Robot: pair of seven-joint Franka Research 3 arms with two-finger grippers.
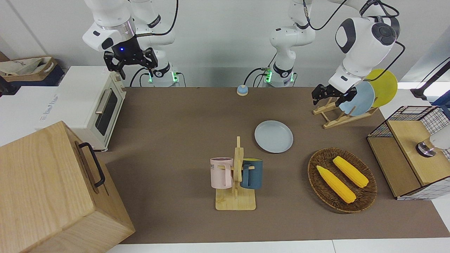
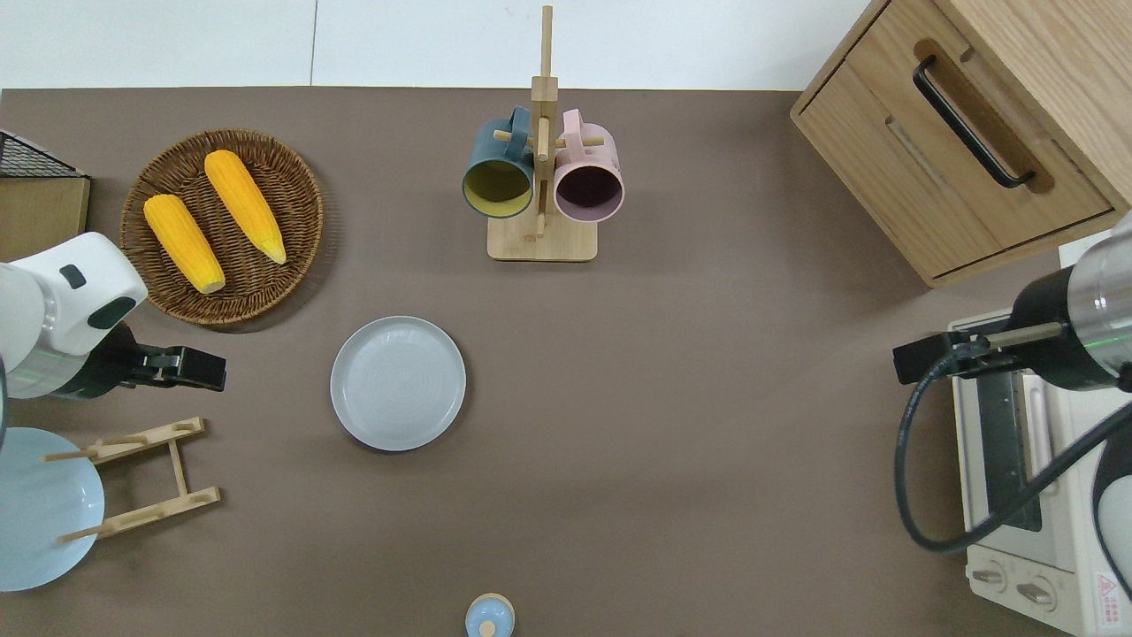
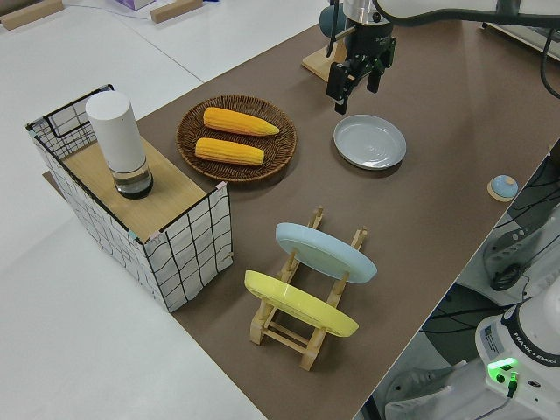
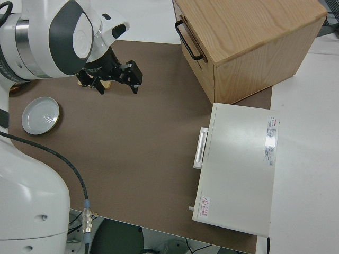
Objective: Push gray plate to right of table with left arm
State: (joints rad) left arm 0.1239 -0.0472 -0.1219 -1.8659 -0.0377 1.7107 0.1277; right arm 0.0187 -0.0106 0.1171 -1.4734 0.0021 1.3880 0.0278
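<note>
gray plate: round, smooth, low rim | table: matte brown

- The gray plate: round, shallow, pale gray-blue, empty, lying flat on the table, nearer to the robots than the mug stand.
- The table: matte brown, white-edged.

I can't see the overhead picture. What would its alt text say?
A round pale gray plate lies flat on the brown table, with the left arm's black pincer beside it toward that arm's end. A wicker basket of two corn cobs and a wooden two-mug stand sit farther from the robots.
</note>
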